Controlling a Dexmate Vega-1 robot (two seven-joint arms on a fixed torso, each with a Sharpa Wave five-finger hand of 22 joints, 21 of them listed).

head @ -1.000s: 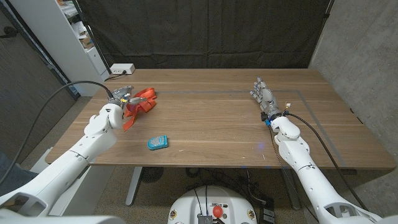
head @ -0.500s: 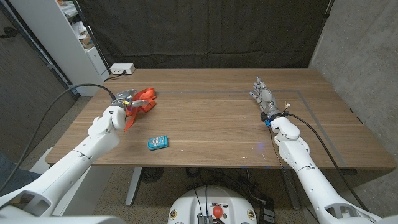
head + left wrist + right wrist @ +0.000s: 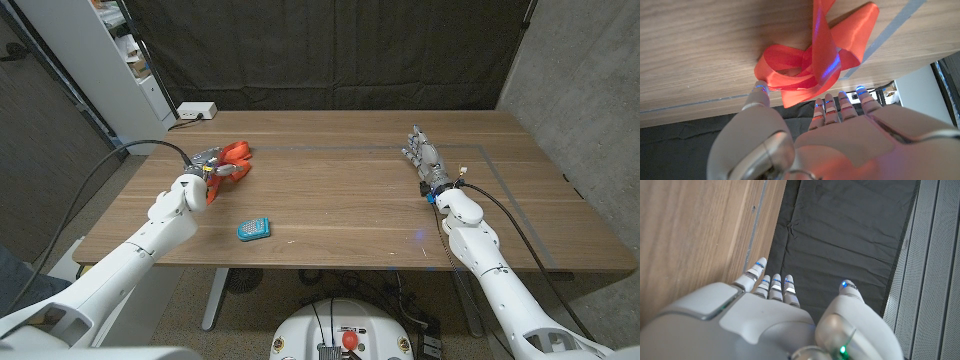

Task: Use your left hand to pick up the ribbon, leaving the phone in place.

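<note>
Progress: your left hand [image 3: 204, 165] is at the ribbon [image 3: 233, 160] near the table's [image 3: 350, 200] far left corner; judged from these views, the grasp is still forming and the lift is not yet done.
Left fingers: your fingers [image 3: 832, 106] reach straight to the ribbon's loops with the thumb off to one side; they do not pinch the ribbon yet.
Ribbon: bright orange-red satin, tied in loose loops with a trailing tail, lying on the wood.
Phone: the small blue phone [image 3: 254, 229] lies near the table's front edge, apart from the ribbon and untouched.
Right hand: your right hand [image 3: 424, 155] waits at the table's right side, fingers spread, holding nothing.
Remaining: close on the ribbon and raise it; leave the phone alone.
</note>
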